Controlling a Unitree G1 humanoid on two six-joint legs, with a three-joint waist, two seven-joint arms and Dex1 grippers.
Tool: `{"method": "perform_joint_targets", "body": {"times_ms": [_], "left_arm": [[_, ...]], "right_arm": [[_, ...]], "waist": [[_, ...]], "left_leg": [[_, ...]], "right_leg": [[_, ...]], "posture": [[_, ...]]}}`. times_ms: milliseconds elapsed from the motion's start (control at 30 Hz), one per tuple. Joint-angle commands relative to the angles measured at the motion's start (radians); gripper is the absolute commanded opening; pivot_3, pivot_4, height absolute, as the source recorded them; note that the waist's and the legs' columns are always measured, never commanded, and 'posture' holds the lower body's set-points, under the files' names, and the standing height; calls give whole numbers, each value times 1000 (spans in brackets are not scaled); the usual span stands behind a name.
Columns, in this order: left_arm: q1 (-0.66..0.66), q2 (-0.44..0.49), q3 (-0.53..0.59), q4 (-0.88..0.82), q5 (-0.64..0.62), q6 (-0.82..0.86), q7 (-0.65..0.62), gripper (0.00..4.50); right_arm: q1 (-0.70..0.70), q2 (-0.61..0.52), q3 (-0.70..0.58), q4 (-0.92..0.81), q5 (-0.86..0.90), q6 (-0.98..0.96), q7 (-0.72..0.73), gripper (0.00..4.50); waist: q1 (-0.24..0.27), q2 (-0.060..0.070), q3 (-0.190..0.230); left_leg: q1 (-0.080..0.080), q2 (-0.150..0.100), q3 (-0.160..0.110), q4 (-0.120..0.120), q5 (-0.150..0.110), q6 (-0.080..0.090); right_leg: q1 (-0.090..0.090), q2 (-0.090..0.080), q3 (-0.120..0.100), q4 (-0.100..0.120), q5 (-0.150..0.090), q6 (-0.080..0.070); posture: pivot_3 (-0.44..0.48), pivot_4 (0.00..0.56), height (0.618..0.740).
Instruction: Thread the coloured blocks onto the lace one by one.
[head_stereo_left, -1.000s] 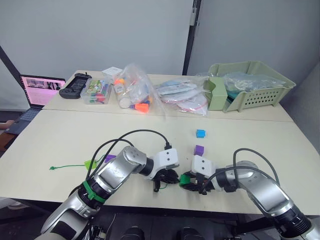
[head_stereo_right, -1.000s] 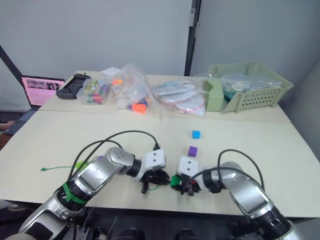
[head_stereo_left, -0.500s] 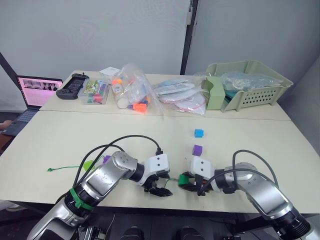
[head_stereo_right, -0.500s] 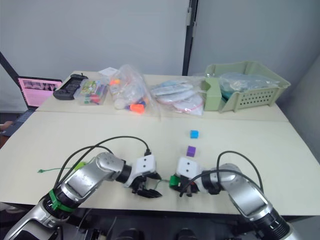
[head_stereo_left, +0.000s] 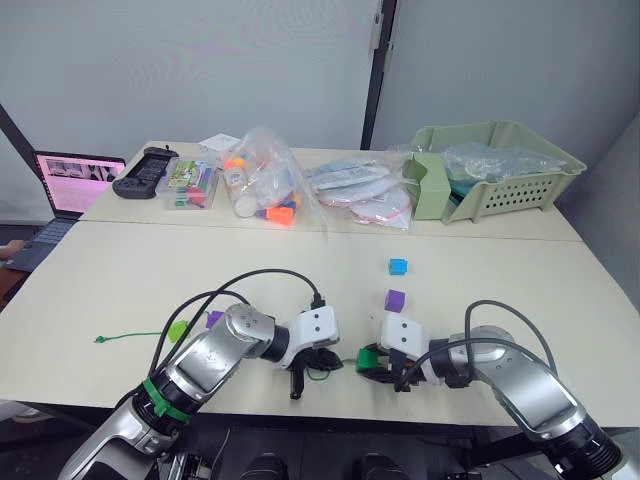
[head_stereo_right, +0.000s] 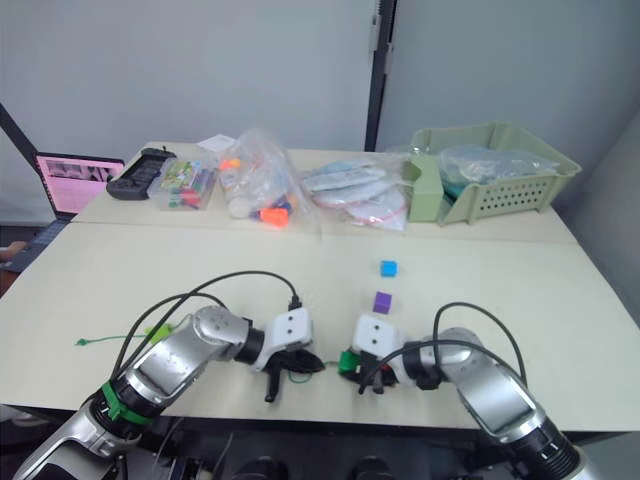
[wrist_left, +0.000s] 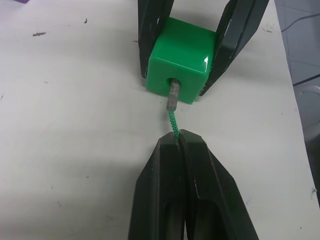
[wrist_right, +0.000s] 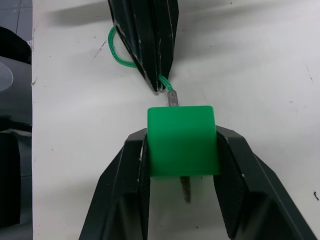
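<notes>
The braided green lace is pinched just behind its stiff tan tip by the closed left gripper, low over the smooth pale table. The tip, aimed toward 3 o'clock, is passed through the glossy dark green block, its end seen beyond the far face. The block is clamped on two sides by the right gripper near the table's front edge.

Dark green block upright near the table's front edge, pierced by the lace; stiff tan tip entering one face, emerging opposite. Green cord trailing leftward, far end lying loose. Blue block and purple block farther back, apart. Lime green block and, seemingly, second purple block at left.
</notes>
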Motion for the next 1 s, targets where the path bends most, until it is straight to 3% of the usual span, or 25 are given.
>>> {"method": "perform_joint_targets", "body": {"times_ms": [33, 367, 533, 567, 633, 867, 967, 1000], "left_arm": [[-30, -27, -7, 5, 8, -31, -4, 0], [-98, -131, -69, 81, 59, -100, -2, 0], [-99, -137, -52, 88, 60, -84, -15, 0], [-97, -139, -44, 88, 59, -78, -12, 270], [-97, -129, -37, 77, 52, -78, -30, 836], [-126, -80, -21, 30, 33, -74, -82, 3134], [-141, -90, -54, 50, 59, -89, -81, 4085], [-143, -94, -62, 60, 64, -91, -80, 4085]], "right_arm": [[16, 0, -7, -12, -6, 13, -30, 1190], [12, 9, 10, -21, -9, 17, -31, 1190], [5, 8, 11, -22, -4, 35, -27, 1190], [6, 9, 6, -22, -2, 36, -31, 1190], [8, 12, -8, -24, -2, 29, -41, 2255], [68, -46, -149, -146, 91, 83, -37, 4500], [120, -92, -202, -180, 118, 75, -24, 4500], [135, -103, -212, -187, 124, 72, -20, 4500]], "waist": [[3, 0, 0], [3, 0, 0], [3, 0, 0], [3, 0, 0], [4, 0, 0], [8, 0, 0], [12, 0, 0], [12, 0, 0]], "left_leg": [[0, 0, 0, 0, 0, 0], [0, -1, 0, 0, 0, 0], [0, -1, 0, 0, 0, 0], [0, -1, 0, 0, 0, 0], [0, -1, 0, 0, 0, 0], [-9, -1, 0, 0, 0, 0], [-12, -2, 0, 1, 0, 0], [-13, -3, 0, 1, 0, 0]], "right_leg": [[0, 0, 0, 0, 0, 0], [0, 0, 0, 0, 0, 0], [1, 0, 0, -1, 0, 1], [1, 0, 0, -1, 0, 1], [0, 0, 0, -1, 0, 1], [-7, -1, 0, -1, 4, -6], [-10, -2, 0, 0, 4, -5], [-10, -2, 0, -1, 4, -5]], "posture": [[0, 150, 740], [0, 150, 740], [0, 150, 740], [0, 150, 740], [0, 150, 740], [0, 150, 740], [0, 150, 740], [0, 150, 740]]}}
